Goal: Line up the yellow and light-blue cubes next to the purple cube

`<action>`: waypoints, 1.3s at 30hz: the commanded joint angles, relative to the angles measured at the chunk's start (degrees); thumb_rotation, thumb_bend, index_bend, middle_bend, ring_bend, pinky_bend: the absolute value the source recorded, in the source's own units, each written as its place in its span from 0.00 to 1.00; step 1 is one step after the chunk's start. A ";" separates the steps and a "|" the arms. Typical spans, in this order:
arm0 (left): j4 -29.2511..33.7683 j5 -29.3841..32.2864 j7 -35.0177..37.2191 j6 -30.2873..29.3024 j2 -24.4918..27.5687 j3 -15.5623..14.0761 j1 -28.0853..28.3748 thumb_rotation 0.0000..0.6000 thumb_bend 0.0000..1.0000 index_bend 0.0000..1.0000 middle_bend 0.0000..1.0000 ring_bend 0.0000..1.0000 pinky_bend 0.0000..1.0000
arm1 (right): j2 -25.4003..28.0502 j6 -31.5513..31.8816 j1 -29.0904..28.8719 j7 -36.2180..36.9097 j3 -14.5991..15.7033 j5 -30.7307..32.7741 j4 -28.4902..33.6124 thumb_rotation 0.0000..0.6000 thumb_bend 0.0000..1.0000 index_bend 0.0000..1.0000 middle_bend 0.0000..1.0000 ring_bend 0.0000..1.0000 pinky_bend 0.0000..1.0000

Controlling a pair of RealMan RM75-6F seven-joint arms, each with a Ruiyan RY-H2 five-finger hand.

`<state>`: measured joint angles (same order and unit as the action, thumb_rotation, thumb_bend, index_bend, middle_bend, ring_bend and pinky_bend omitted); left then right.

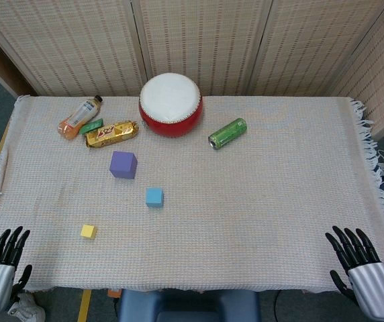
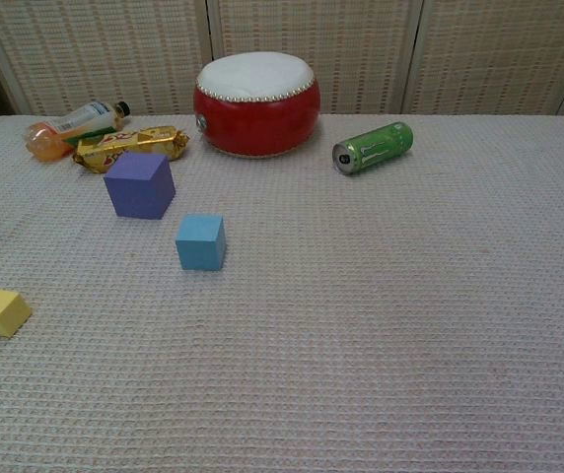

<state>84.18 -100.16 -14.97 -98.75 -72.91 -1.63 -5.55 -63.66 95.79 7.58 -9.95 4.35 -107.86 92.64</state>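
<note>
Since neither cube is held, the task is judged not yet begun. The purple cube (image 1: 123,164) sits left of centre; the blue cube (image 1: 154,196) lies near it at about five o'clock, and the yellow cube (image 1: 88,231) is set well apart at about seven o'clock. A reach and grasp, probably of the yellow cube by the left hand (image 1: 1,261), is called for. Both the left and the right hand (image 1: 363,266) are kept at the near edge, fingers spread, nothing gripped.
</note>
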 commanded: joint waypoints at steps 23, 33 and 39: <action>27.63 34.15 -40.42 29.38 -10.41 12.39 20.89 1.00 0.39 0.05 1.00 1.00 1.00 | -1.17 -9.59 -4.82 -0.84 -1.52 8.78 1.64 1.00 0.10 0.00 0.00 0.00 0.00; 22.64 47.49 -47.47 30.32 -21.09 16.71 32.21 1.00 0.38 0.07 1.00 1.00 1.00 | -0.52 -10.58 -5.45 0.02 -1.67 11.18 1.75 1.00 0.10 0.00 0.00 0.00 0.00; 18.58 51.97 -45.75 31.35 -24.42 19.85 37.65 1.00 0.38 0.10 1.00 1.00 1.00 | -0.12 -11.27 -5.75 0.34 -1.74 12.66 1.92 1.00 0.10 0.00 0.00 0.00 0.00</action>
<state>104.18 -49.43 -61.11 -67.82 -96.23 17.15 30.56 -63.86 84.64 1.89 -9.66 2.62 -95.35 94.53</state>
